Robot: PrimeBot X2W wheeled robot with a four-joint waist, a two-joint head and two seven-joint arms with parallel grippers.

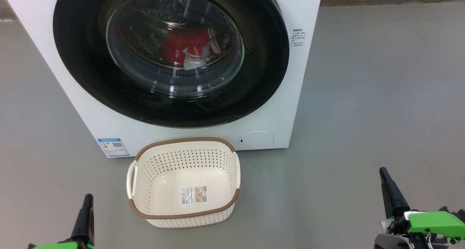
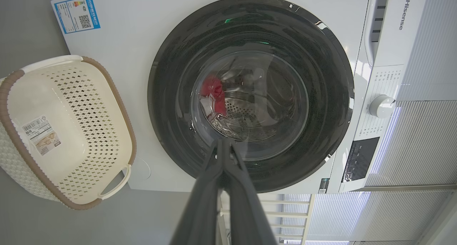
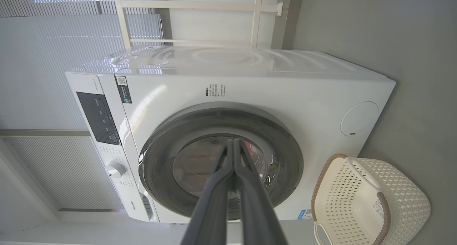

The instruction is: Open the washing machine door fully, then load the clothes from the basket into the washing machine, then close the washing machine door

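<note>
My left claw (image 1: 88, 199) and right claw (image 1: 382, 172), both closed and empty, flank the basket (image 1: 183, 158), well short of the washing machine door (image 1: 83, 71).

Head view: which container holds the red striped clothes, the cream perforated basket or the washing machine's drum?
The white washing machine's steel drum: red clothes show through its shut round black door; the cream plastic basket holds none.
</note>
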